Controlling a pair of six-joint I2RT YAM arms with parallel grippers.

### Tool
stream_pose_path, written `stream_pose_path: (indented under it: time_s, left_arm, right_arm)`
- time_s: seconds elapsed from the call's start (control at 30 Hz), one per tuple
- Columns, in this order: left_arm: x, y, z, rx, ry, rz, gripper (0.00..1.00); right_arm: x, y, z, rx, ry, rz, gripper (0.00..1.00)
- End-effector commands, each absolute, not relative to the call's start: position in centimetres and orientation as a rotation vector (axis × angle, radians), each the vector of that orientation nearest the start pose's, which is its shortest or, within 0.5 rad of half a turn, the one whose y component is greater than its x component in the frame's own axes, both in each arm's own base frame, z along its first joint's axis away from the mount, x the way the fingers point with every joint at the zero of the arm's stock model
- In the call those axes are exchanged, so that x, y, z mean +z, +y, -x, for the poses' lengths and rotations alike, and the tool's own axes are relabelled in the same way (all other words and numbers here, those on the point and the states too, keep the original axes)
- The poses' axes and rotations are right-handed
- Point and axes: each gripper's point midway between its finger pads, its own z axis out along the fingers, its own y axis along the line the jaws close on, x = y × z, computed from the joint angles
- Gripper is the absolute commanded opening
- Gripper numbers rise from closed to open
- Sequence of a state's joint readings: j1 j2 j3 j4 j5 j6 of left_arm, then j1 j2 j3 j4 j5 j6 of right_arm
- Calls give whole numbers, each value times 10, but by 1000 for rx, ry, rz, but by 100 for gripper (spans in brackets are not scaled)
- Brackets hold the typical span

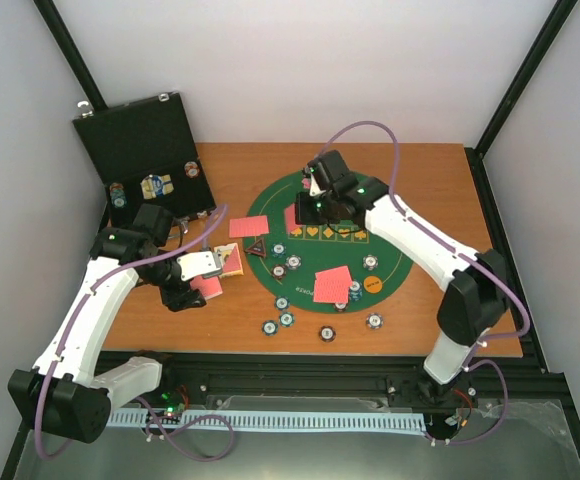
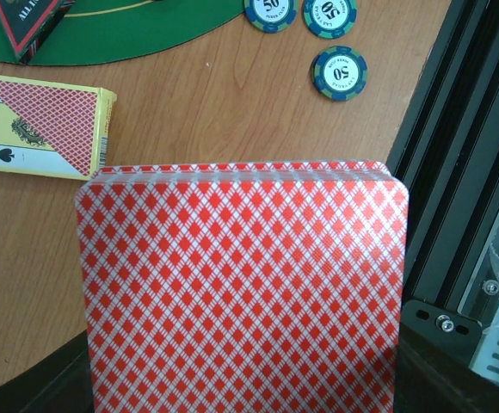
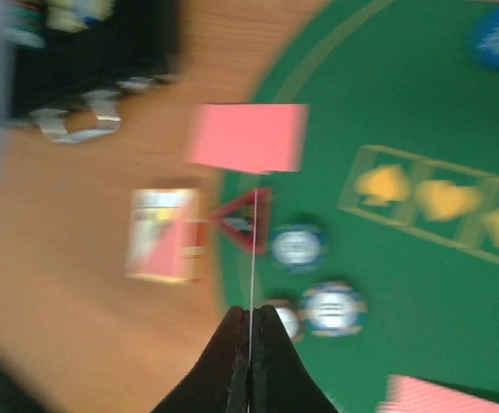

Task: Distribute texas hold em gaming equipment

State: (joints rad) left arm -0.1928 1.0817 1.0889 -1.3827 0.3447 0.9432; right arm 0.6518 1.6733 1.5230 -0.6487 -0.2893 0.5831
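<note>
Only edge-on, card in right tool.

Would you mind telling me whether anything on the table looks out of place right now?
Several poker chips lie off the green mat on bare wood near the front edge, and two red cards straddle the mat's edge. Nothing looks damaged.

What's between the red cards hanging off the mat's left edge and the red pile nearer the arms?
Three poker chips cluster there on the green mat, with the triangle marker just beside them. The top view shows it.
</note>
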Motion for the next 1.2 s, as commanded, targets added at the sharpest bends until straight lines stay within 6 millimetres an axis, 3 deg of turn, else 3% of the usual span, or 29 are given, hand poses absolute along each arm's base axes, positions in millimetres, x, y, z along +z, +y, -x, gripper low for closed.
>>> stream_pose_path:
  time_s: [0.0,0.1,0.3,0.77,0.9,1.03,1.17]
  left_arm:
    - [187,-96,-172,-354,2299,-1559,28]
    - [185,-94,-170,-349,2311,-1564,27]
    - [183,-93,-167,-351,2316,-1576,27]
    - [187,-97,-168,-380,2303,-1581,27]
    - [186,-97,-168,-379,2307,-1584,27]
    - [186,-96,-167,-381,2306,-1593,27]
    - [185,-96,-166,-379,2305,-1601,27]
  right_arm:
    - [154,226,-359,-41,2653,365,3]
    - [157,203,-382,-403,2459,416,3]
    - [171,228,-410,-708,2140,663,3]
    - [117,293,-445,-710,1960,1082,3]
    - [95,309,-445,-692,1952,1182,3]
    - [67,313,-443,-725,1961,1249,4]
    - [51,318,-439,-718,1978,1272,6]
